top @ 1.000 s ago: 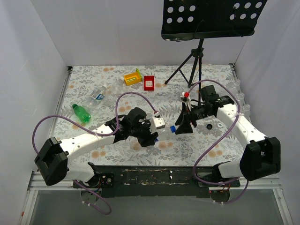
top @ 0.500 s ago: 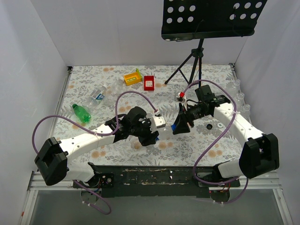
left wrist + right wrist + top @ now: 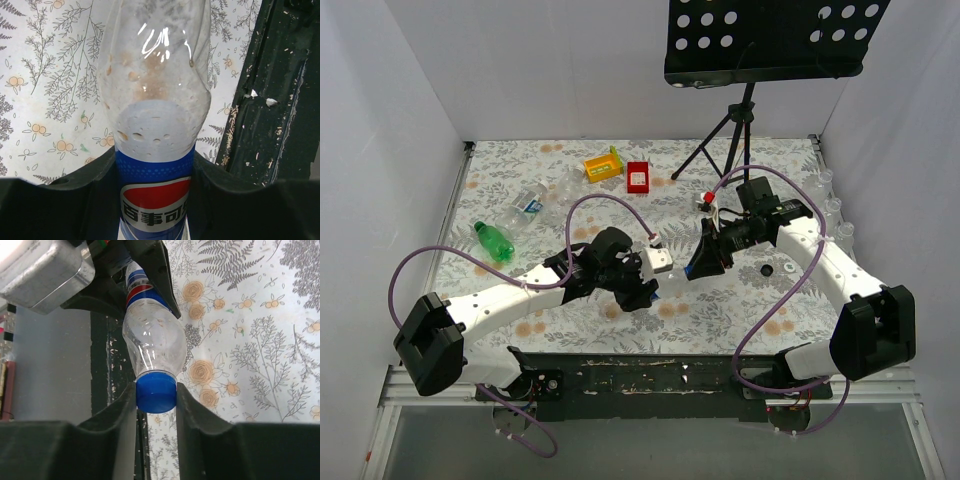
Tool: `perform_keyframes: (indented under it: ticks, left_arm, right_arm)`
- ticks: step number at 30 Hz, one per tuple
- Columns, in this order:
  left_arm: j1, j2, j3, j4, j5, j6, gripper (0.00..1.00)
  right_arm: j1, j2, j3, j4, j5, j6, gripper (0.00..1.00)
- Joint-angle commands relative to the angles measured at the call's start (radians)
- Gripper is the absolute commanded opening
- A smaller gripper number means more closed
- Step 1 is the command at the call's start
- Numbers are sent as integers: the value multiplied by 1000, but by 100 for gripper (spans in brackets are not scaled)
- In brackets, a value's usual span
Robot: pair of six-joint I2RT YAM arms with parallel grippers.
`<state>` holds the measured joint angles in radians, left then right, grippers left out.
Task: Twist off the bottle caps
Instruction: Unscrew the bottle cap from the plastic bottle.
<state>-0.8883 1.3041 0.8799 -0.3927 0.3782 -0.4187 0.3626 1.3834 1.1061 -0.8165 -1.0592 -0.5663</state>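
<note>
Bottle (image 3: 155, 100) looks empty: light, thin clear wall, likely slick and easy to dent. Held mid-table, cap (image 3: 156, 392) pointing 3 o'clock. Left gripper (image 3: 155, 200) clamped on stiffer label band. Right gripper (image 3: 156, 407) pinches blue cap at its 9 and 3 o'clock sides; best place to twist.

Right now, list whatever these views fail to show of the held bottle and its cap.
- Blue round plastic cap: left wrist view, lies beyond the upper edge.
- Base of the clear plastic Pepsi bottle: every view, hidden by the left pincer or cut off.
- Small dark bits beside the right arm: top view, too small to identify.
</note>
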Motion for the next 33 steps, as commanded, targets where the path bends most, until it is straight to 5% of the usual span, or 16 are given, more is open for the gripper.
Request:
perform_keyframes:
  ticks: [1, 5, 10, 15, 19, 25, 33]
  left_arm:
    - [0, -23, 24, 11, 16, 5, 10]
    - [2, -51, 4, 23, 60, 6, 8]
    - [34, -74, 5, 2, 230, 9, 6]
    - [133, -48, 33, -87, 488, 9, 6]
    - [204, -20, 48, -130, 602, 18, 5]
    - [203, 3, 53, -95, 578, -2, 6]
    - [203, -31, 44, -60, 464, -32, 5]
  right_arm:
    - [7, 9, 41, -50, -28, -61, 24]
    - [10, 16, 57, -134, -42, -179, 1]
    - [56, 5, 107, -285, -30, -455, 1]
    - [136, -111, 92, -261, 118, -729, 1]
    - [199, -202, 34, -92, 295, -783, 1]
    - [200, -198, 40, -41, 283, -678, 2]
    - [151, -241, 21, 72, 240, -385, 73]
